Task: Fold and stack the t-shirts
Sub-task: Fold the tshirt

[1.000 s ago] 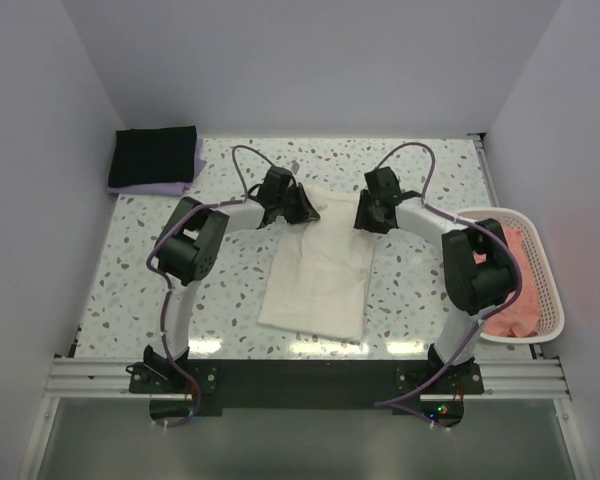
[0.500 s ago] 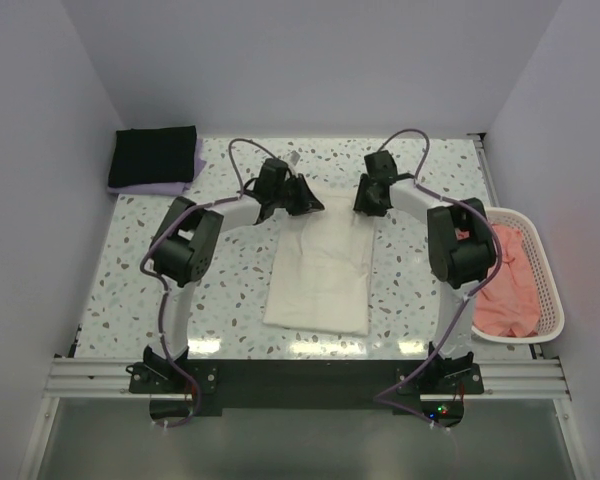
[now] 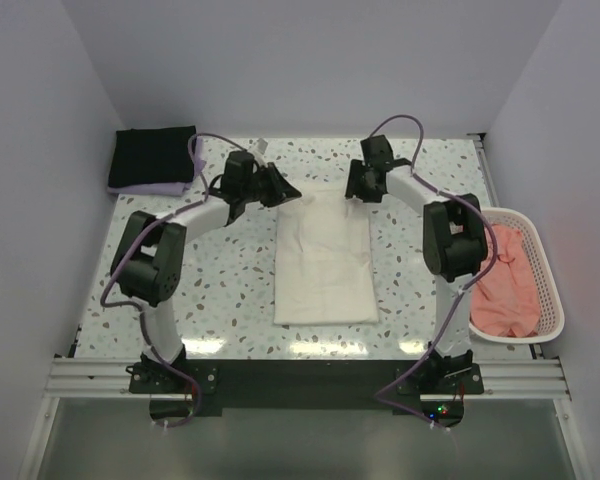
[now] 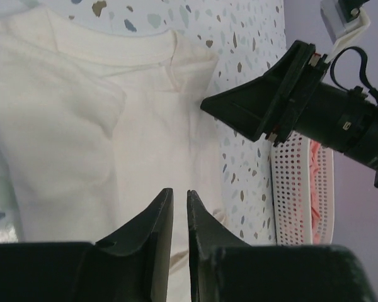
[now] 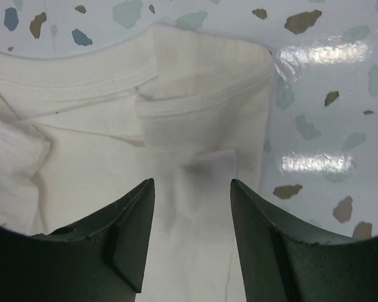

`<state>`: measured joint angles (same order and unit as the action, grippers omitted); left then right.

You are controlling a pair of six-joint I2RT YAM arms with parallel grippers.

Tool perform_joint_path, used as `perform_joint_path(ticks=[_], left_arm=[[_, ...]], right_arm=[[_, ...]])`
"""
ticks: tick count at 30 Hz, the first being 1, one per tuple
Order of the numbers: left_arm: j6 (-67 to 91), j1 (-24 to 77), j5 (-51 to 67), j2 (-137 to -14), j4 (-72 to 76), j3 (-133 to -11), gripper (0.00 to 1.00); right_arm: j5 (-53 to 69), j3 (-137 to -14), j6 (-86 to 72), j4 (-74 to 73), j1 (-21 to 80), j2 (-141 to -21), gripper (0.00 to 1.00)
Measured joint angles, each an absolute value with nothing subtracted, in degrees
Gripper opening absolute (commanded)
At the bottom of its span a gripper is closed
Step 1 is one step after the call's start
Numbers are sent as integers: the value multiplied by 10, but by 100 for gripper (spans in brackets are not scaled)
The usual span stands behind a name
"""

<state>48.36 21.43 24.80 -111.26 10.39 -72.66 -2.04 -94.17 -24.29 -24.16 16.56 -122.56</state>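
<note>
Top: cream tee (image 3: 325,265) lies mid-table as a long folded strip. My left gripper (image 3: 278,188) and right gripper (image 3: 352,190) flank its far collar end, placed for the crosswise fold, I judge.
Left wrist: fingers (image 4: 152,223) a slit apart, seemingly empty.
Right wrist: fingers (image 5: 129,220) spread wide above the collar, gripping nothing.

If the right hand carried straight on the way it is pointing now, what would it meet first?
Most likely the cream-white t-shirt: the right hand points its open fingers at the shirt's folded collar end, with nothing in between. How far it hangs from the cloth is unclear.
</note>
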Motion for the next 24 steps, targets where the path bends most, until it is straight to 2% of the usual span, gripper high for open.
perform_joint_path(ticks=[3, 7, 9, 10, 13, 18, 24], left_arm=[[487, 211, 234, -1031, 101, -646, 23], [484, 212, 205, -914, 76, -546, 25], [479, 213, 190, -851, 65, -492, 26], [477, 213, 186, -821, 63, -464, 23], [474, 215, 186, -768, 65, -399, 19], [474, 261, 184, -801, 70, -374, 14], [474, 294, 176, -882, 99, -376, 12]], right_arm=[[-23, -929, -248, -271, 166, -1182, 56], [-5, -823, -273, -274, 166, -1029, 54], [19, -734, -288, -253, 165, -929, 48], [31, -692, -297, -247, 166, -882, 39], [70, -580, -323, -215, 166, -793, 29], [137, -450, -368, -146, 180, -796, 27], [164, -423, -391, -92, 196, -840, 25]])
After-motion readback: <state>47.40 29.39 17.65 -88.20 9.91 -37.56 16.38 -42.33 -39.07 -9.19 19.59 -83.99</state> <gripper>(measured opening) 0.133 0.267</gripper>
